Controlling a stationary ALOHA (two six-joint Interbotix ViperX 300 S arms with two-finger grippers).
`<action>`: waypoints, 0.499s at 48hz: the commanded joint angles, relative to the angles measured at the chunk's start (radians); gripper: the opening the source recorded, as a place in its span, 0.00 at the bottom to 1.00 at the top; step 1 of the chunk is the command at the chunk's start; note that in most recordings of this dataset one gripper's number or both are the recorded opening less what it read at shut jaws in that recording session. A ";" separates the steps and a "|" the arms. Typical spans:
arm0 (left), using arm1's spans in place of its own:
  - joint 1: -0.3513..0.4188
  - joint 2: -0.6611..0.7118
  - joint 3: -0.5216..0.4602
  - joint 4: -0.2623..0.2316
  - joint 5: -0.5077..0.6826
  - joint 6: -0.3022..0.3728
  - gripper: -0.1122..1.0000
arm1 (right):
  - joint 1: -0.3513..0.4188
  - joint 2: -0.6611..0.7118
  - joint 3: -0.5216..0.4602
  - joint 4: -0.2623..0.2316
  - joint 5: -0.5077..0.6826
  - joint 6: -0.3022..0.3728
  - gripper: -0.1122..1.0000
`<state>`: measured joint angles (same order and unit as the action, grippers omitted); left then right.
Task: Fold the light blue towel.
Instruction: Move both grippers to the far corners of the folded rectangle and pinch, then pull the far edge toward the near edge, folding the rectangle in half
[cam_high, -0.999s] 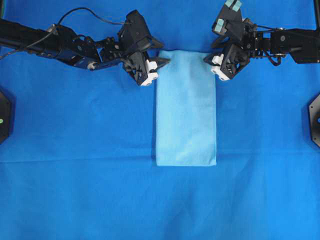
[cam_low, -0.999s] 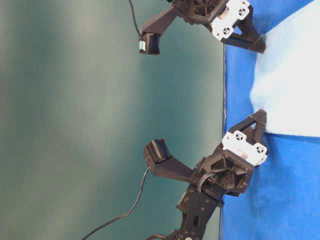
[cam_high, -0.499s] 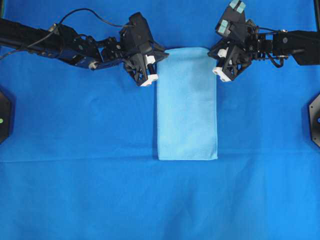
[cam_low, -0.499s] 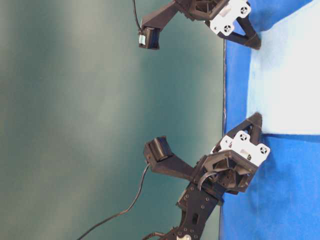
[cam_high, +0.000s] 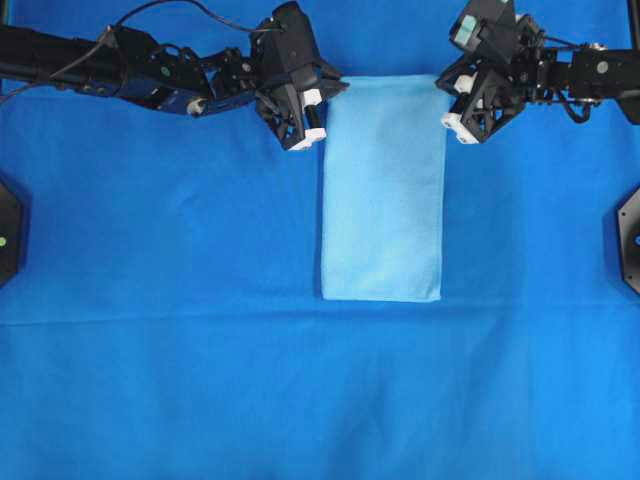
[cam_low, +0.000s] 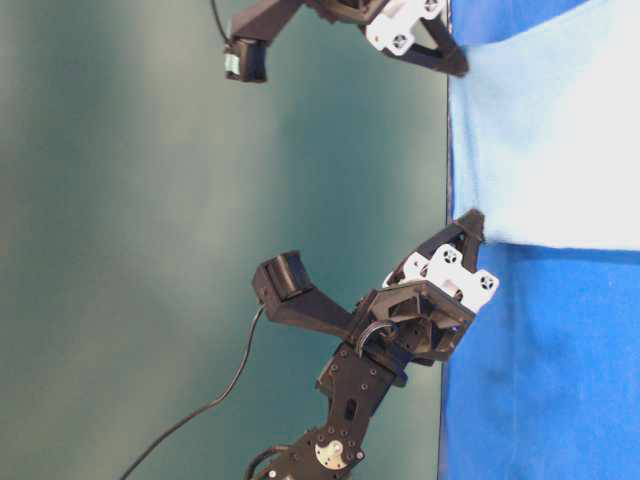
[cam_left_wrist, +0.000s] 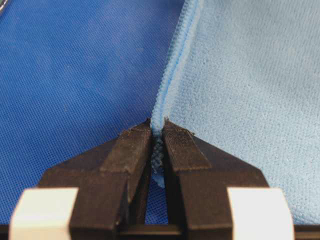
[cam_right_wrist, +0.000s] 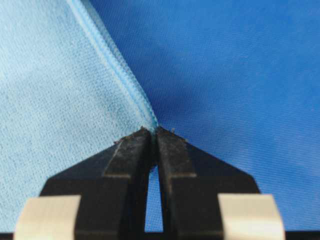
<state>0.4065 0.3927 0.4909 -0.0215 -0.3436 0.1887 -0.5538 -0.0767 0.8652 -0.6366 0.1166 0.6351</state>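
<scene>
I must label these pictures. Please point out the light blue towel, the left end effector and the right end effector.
light blue towel (cam_high: 382, 200), overhead view, middle of the cloth.
left end effector (cam_left_wrist: 156, 131), left wrist view, between its fingertips.
right end effector (cam_right_wrist: 151, 133), right wrist view, between its fingertips.

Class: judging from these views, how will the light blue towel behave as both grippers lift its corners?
The light blue towel is thin woven cloth, so probably floppy and light. Pinched only at two corners by the left gripper and right gripper, its middle will likely sag.

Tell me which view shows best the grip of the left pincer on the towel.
The left wrist view: the left pincer is shut on the hem of the light blue towel. The overhead and table-level views show only the pincer at the corner; the right wrist view misses it.
</scene>
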 joint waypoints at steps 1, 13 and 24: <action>0.012 -0.048 -0.006 -0.002 0.009 0.003 0.15 | -0.012 -0.021 -0.011 -0.003 0.008 0.000 0.15; -0.012 -0.152 0.023 -0.002 0.101 0.005 0.15 | 0.018 -0.066 0.006 0.009 0.014 0.018 0.15; -0.109 -0.259 0.109 -0.002 0.130 0.006 0.15 | 0.150 -0.186 0.048 0.060 0.078 0.041 0.15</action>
<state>0.3237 0.1948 0.5783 -0.0215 -0.2163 0.1963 -0.4418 -0.2086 0.9050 -0.5967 0.1595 0.6673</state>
